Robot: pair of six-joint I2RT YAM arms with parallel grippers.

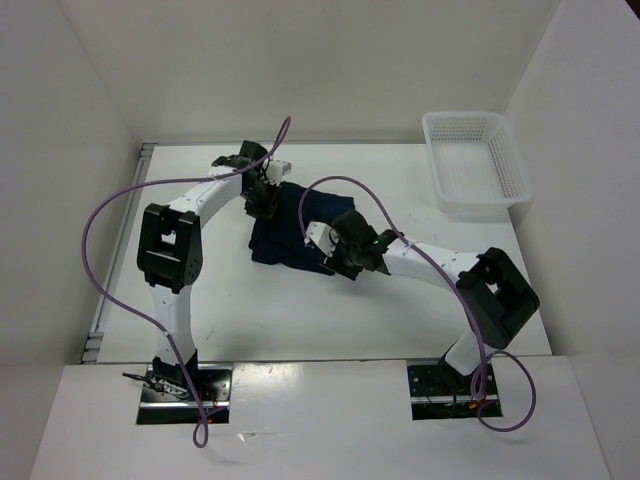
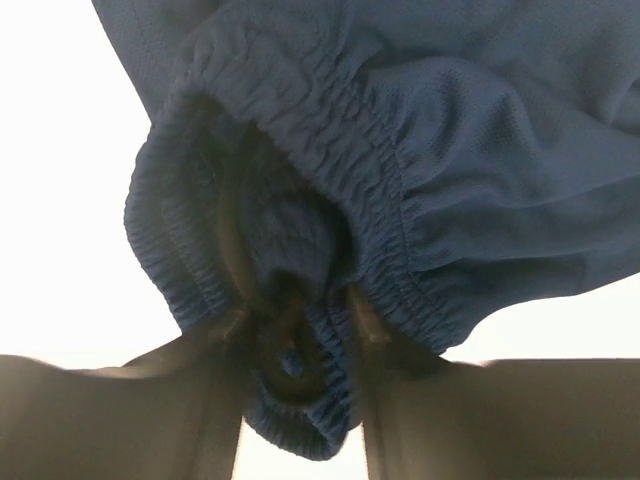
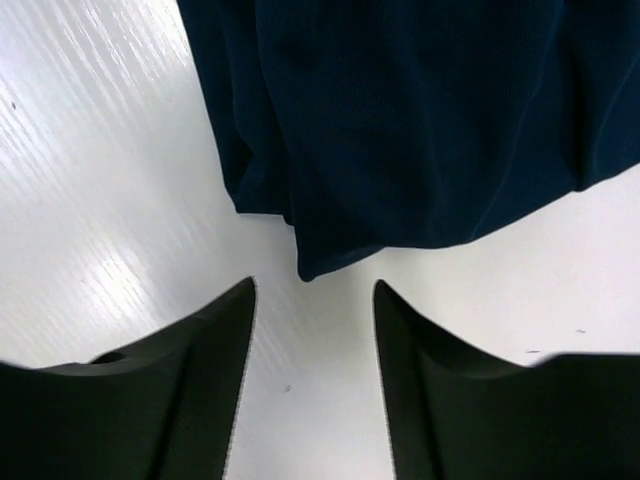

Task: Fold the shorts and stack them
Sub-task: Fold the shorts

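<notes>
The dark navy shorts (image 1: 295, 228) lie bunched on the white table, left of centre. My left gripper (image 1: 262, 196) is at their far left edge, partly open at the gathered waistband (image 2: 300, 330), which wraps between and around its fingers. My right gripper (image 1: 338, 262) is open and empty, just short of the shorts' near right corner. In the right wrist view that cloth corner (image 3: 312, 268) hangs a little ahead of the gap between the fingers (image 3: 200, 350), with bare table under them.
A white mesh basket (image 1: 474, 160) stands at the far right of the table (image 1: 330, 320). Purple cables loop over both arms. White walls close in the left, back and right sides.
</notes>
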